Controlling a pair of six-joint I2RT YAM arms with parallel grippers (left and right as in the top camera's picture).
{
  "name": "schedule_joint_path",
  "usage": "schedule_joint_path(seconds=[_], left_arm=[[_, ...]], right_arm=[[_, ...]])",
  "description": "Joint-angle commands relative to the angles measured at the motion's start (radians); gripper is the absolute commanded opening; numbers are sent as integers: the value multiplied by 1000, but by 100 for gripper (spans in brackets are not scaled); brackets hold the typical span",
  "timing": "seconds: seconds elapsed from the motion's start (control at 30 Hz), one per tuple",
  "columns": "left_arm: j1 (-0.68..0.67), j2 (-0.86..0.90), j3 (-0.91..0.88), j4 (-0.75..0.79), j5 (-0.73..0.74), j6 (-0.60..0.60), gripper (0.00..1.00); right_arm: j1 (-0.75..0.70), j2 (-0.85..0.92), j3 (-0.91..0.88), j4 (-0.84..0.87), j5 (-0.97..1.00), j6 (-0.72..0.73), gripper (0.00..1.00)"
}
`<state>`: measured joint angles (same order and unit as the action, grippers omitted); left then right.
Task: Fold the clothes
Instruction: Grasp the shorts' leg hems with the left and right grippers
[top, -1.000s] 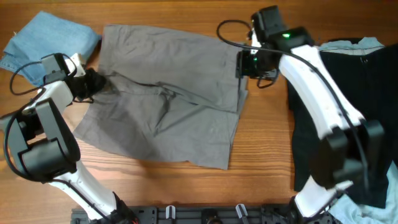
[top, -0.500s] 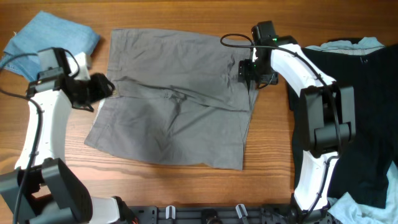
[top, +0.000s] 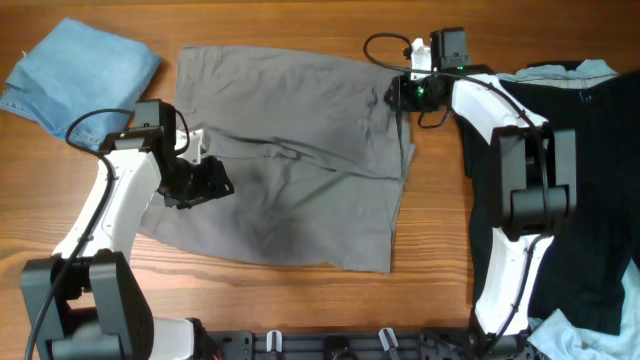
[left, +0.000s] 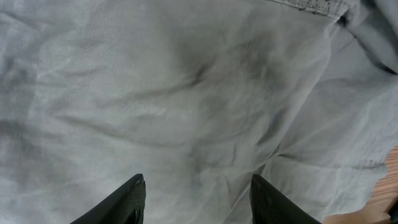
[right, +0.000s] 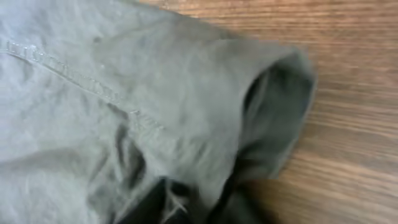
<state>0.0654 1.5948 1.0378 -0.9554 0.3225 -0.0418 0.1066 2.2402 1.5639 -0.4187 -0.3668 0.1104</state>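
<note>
The grey shorts lie spread flat across the middle of the table. My left gripper hovers over their left half, open, with bare grey cloth between its two dark fingertips. My right gripper is at the shorts' upper right corner. In the right wrist view its jaws stand close together with a bunched fold of the grey shorts between them, not yet pinched; that view is blurred. The light-blue denim garment lies at the far left corner, and the black garment covers the right side.
Bare wooden table shows between the shorts and the black garment, and along the front edge. The right arm's cable loops above the shorts' top right corner. A light-blue cloth edge peeks out at the black garment's top.
My left gripper let go of the shorts' left edge, opened and moved right over the cloth. My right gripper came down at the top right corner and is closing on the fabric.
</note>
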Motion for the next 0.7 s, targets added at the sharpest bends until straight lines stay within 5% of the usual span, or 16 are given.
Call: schedule_joint_path(seconds=[0.0, 0.1, 0.2, 0.23, 0.27, 0.57, 0.67], left_arm=[[-3, -3, -7, -3, -3, 12, 54], [-3, -3, -7, -4, -7, 12, 55], [-3, -3, -7, 0, -10, 12, 57], [-3, -3, -7, 1, -11, 12, 58], [-3, -3, -7, 2, -11, 12, 61], [-2, -3, -6, 129, -152, 8, 67], [2, 8, -6, 187, -274, -5, 78]], right_arm=[[-15, 38, 2, 124, 8, 84, 4], [-79, -10, 109, 309, 5, 103, 4], [-113, -23, 217, 323, 1, 101, 6], [-116, -23, 218, 313, 0, 101, 62], [-121, -23, 218, 274, 0, 102, 100], [-158, -336, 218, -524, 3, -9, 100], [-96, -495, 218, -755, -3, -129, 100]])
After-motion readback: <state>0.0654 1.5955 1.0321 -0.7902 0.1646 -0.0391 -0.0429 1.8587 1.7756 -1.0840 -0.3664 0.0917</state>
